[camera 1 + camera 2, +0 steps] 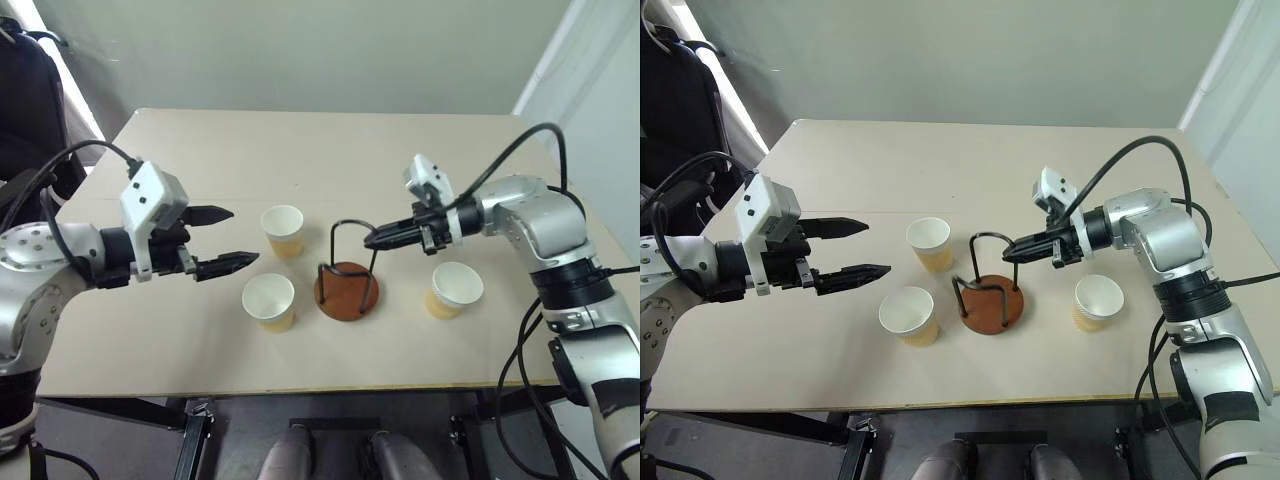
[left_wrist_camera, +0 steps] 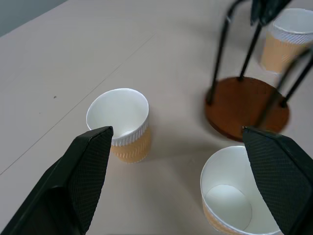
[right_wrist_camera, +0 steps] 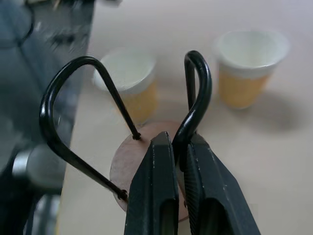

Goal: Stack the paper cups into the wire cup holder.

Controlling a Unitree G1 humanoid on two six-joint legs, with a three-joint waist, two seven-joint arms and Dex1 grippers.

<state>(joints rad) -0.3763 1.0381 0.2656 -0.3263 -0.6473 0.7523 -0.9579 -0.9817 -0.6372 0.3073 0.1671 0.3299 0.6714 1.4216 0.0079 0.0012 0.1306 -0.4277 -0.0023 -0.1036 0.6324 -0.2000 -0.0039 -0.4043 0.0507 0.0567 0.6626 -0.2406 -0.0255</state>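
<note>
My right gripper (image 3: 180,147) is clamped on a loop of the wire cup holder (image 1: 347,291). My left gripper (image 1: 222,240) hangs wide apart — near two paper cups (image 1: 270,301).

Even, soft light is cast over the surface (image 1: 200,150); faint shadows are thrown beside the paper cups (image 1: 283,231). Background blur is seen in the right wrist view.

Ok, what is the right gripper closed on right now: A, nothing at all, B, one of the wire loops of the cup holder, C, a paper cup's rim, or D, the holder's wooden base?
B: in the right wrist view the right gripper pinches a black loop of the wire cup holder, and all three paper cups stand apart on the table.
</note>
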